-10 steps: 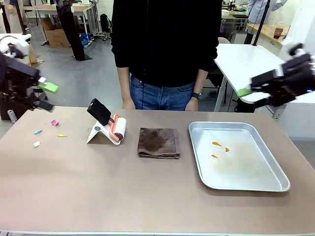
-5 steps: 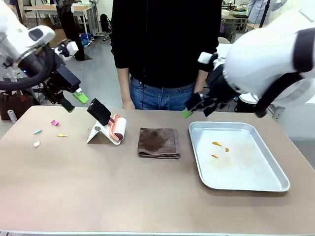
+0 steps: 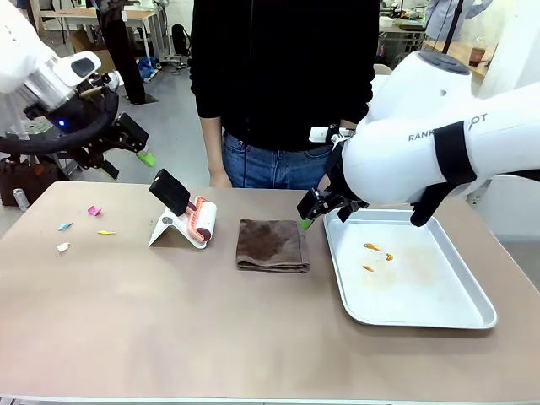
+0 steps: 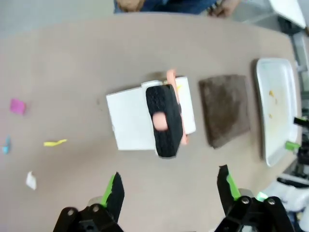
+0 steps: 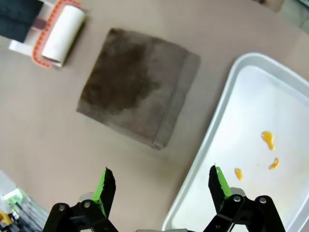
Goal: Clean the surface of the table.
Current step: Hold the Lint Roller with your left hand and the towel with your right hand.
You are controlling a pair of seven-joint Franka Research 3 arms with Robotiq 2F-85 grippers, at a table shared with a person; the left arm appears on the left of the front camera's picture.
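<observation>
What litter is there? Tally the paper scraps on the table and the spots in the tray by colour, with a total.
Pink scrap: 1
Blue scrap: 1
Yellow scrap: 1
White scrap: 1
Orange spots in the tray: 3
Total: 7

The bench (image 3: pixel 169 321) is a broad rectangle with a smooth, matte taupe-brown top and a thin pale edge, lying level and spanning the front view from side to side. Toward 9 o'clock on its top sit a few small loose scraps (image 3: pixel 94 211): pink, blue, yellow and white, each apart from the others.
</observation>
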